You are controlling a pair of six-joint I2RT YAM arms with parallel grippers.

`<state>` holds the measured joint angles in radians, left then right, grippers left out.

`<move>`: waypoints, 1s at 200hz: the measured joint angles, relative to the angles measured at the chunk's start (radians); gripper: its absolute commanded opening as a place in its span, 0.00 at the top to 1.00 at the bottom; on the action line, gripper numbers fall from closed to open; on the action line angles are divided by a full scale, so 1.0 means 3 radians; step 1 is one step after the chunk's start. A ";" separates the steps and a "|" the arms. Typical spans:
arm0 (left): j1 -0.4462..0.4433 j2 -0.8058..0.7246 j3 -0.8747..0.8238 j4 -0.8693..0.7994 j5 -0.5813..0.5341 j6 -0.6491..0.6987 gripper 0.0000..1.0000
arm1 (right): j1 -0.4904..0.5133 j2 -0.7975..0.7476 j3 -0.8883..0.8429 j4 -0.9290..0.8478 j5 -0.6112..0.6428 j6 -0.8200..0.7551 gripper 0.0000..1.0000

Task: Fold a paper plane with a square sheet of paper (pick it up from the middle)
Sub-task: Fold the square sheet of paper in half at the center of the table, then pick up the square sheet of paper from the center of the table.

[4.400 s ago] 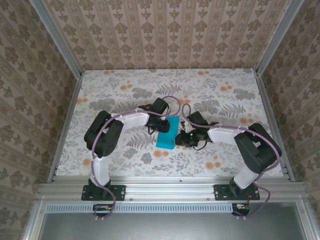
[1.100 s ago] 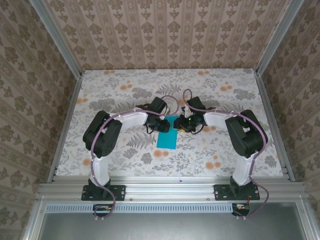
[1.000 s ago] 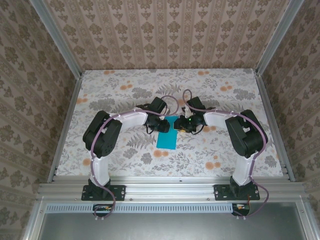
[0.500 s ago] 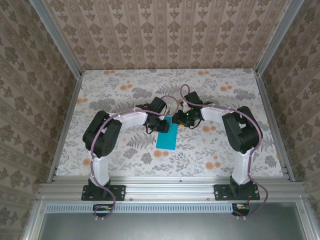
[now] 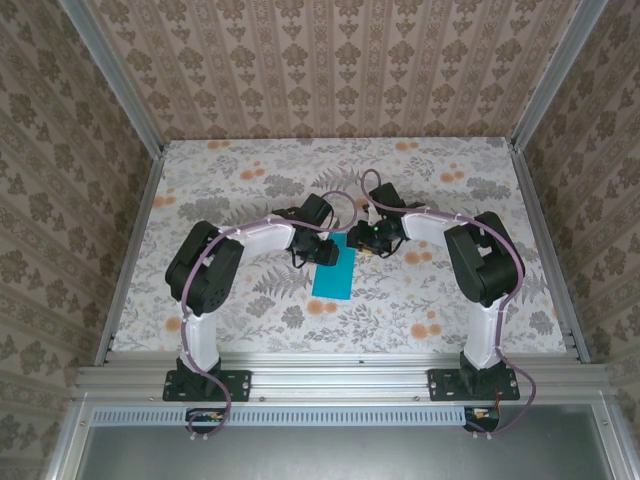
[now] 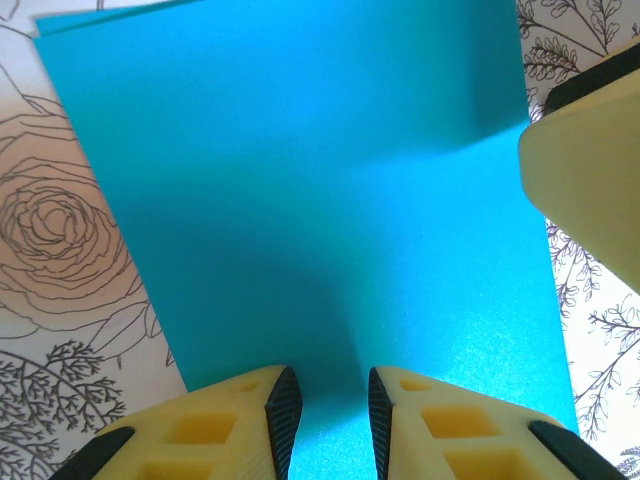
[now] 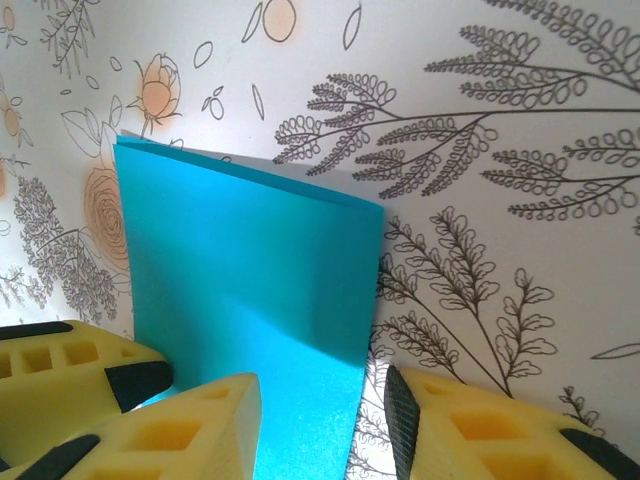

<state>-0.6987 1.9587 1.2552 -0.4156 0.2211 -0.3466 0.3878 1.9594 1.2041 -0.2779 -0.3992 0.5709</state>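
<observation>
The square sheet of paper (image 5: 333,278) is teal-blue and lies folded in half as a rectangle on the table's middle. In the right wrist view its far edge (image 7: 250,168) shows two layers. My left gripper (image 5: 326,250) stands over the paper's far end. Its jaws (image 6: 328,390) are open a narrow gap, with paper (image 6: 300,180) flat beneath them. My right gripper (image 5: 361,240) is at the paper's far right side, open (image 7: 322,385), straddling the paper's right edge: one finger over paper, the other over the cloth. The paper plane is out of view.
A floral cloth covers the table (image 5: 450,300). Patterned walls and aluminium rails (image 5: 135,250) close it in on three sides. The two grippers stand close together; the right one's finger (image 6: 590,160) shows in the left wrist view.
My right gripper has swung away from me, from the paper's right side to its far right end, and its jaws have widened a little. Left gripper and paper have stayed put.
</observation>
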 measured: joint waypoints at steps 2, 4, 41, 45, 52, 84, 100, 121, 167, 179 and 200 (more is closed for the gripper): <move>0.0000 0.0000 0.0000 0.0000 0.0000 0.0000 0.69 | 0.0000 0.0000 0.0000 0.0000 0.0000 0.0000 0.58; 0.0000 0.0000 0.0000 0.0000 0.0000 0.0000 0.69 | 0.0000 0.0000 0.0000 0.0000 0.0000 0.0000 0.58; 0.0001 0.0000 0.0000 0.0000 0.0001 0.0000 0.69 | 0.0004 0.0005 0.0010 -0.0004 -0.0014 0.0001 0.58; 0.0001 0.0000 0.0000 0.0000 0.0001 0.0000 0.69 | 0.0004 0.0008 0.0014 -0.0005 -0.0019 0.0001 0.58; 0.0001 0.0000 0.0000 0.0001 0.0001 0.0000 0.69 | 0.0004 0.0014 0.0020 -0.0008 -0.0036 0.0003 0.58; 0.0001 0.0000 0.0000 0.0001 0.0001 0.0000 0.69 | -0.0001 0.0029 0.0022 0.0022 -0.0155 0.0028 0.58; 0.0001 0.0000 -0.0004 0.0005 0.0003 0.0000 0.69 | 0.0011 0.0038 0.0020 0.0064 -0.0226 0.0038 0.58; 0.0004 0.0000 -0.0010 0.0014 0.0010 0.0000 0.69 | 0.0015 0.0041 0.0019 0.0108 -0.0299 0.0046 0.58; 0.0019 0.0000 -0.0018 0.0027 0.0037 0.0000 0.69 | 0.0019 0.0039 -0.0006 0.0130 -0.0333 0.0057 0.57; 0.0019 -0.0001 -0.0019 0.0031 0.0037 0.0000 0.69 | 0.0018 0.0036 -0.0006 0.0085 -0.0263 0.0034 0.57; 0.0022 -0.0014 -0.0038 0.0051 0.0047 0.0000 0.69 | 0.0004 0.0023 -0.0001 0.0022 -0.0169 -0.0001 0.55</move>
<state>-0.6922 1.9545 1.2438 -0.4004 0.2352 -0.3466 0.3889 1.9663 1.2037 -0.2714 -0.4500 0.5705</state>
